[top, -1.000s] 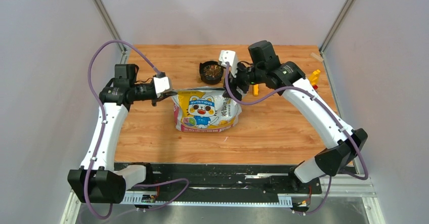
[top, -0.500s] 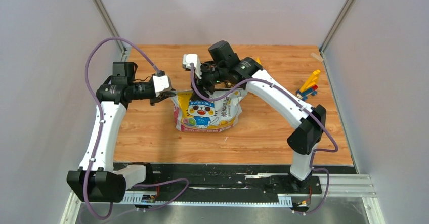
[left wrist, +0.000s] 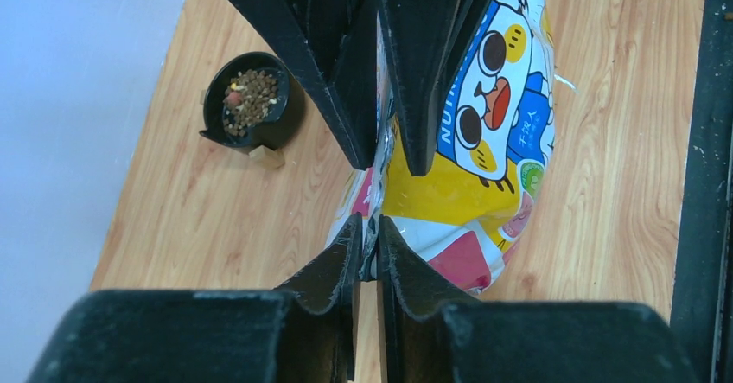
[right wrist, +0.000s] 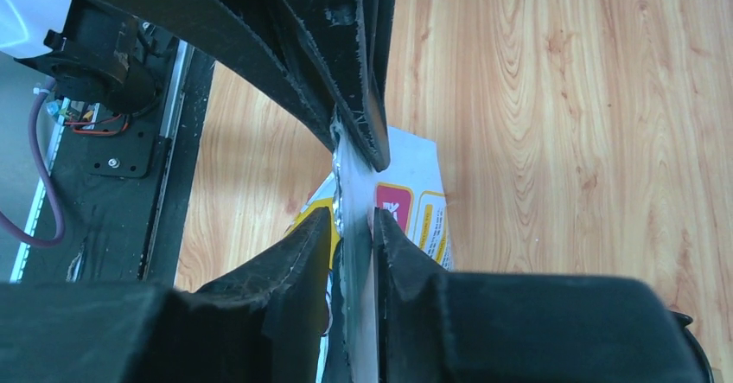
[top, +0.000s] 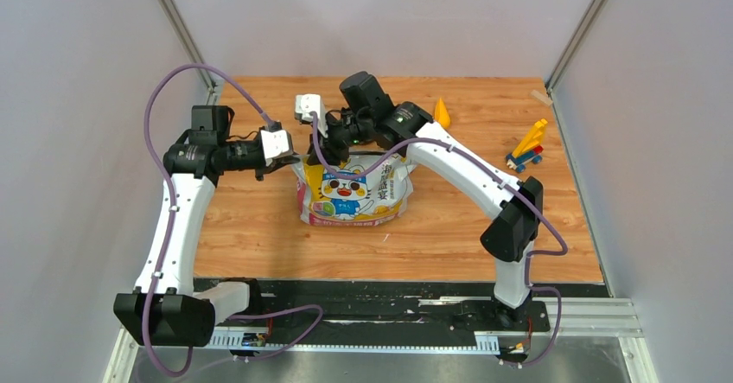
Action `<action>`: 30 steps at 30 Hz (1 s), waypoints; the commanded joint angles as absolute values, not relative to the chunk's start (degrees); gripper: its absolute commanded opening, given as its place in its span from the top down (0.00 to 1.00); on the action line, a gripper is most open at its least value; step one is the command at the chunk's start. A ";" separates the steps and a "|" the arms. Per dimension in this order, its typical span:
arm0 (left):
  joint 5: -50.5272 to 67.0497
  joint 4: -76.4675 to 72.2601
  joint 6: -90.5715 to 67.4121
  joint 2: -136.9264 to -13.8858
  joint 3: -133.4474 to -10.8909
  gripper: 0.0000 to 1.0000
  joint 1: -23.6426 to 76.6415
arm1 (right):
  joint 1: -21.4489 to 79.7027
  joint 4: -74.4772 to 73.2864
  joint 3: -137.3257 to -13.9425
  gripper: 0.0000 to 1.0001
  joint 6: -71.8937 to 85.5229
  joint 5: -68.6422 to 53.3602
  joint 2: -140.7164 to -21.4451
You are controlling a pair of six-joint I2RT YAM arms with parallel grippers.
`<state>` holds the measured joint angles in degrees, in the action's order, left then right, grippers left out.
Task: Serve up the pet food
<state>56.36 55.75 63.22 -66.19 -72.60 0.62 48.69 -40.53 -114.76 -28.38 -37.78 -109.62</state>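
The cartoon-printed bag [top: 353, 193] stands upright mid-table. My left gripper [top: 291, 162] is shut on the left end of its top seam, as the left wrist view [left wrist: 369, 229] shows. My right gripper [top: 318, 153] is closing on the same seam right beside it, with the silvery edge between its fingers in the right wrist view [right wrist: 353, 220]. The pet food [left wrist: 251, 98], brown kibble, fills a black bowl [left wrist: 292, 113] behind the bag. The bowl is hidden under the right arm in the top view. The bag's inside is hidden.
A yellow scoop [top: 442, 111] lies at the back of the table, right of the right arm. A stack of coloured toy blocks [top: 527, 150] sits near the right edge. A small wooden cube [left wrist: 266, 156] lies by the bowl.
My right arm has swung left from beside the bowl to the bag's top seam, next to the left gripper. The left gripper has kept its hold on the bag.
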 commanded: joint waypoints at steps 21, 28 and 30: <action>53.88 51.54 64.67 -62.52 -71.23 1.00 0.18 | 47.25 -40.85 -106.70 1.00 -40.06 -22.12 -101.52; 53.85 51.68 64.96 -62.74 -71.31 1.00 0.18 | 44.74 -45.10 -102.68 1.00 -42.09 -16.54 -97.12; 53.73 51.69 65.11 -62.83 -71.36 1.00 0.18 | 44.21 -45.87 -101.14 1.00 -42.03 -14.90 -96.08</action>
<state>56.29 51.96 63.61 -64.38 -70.96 1.48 49.17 -37.01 -103.77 -39.83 -25.93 -101.01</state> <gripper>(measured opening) 0.009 0.006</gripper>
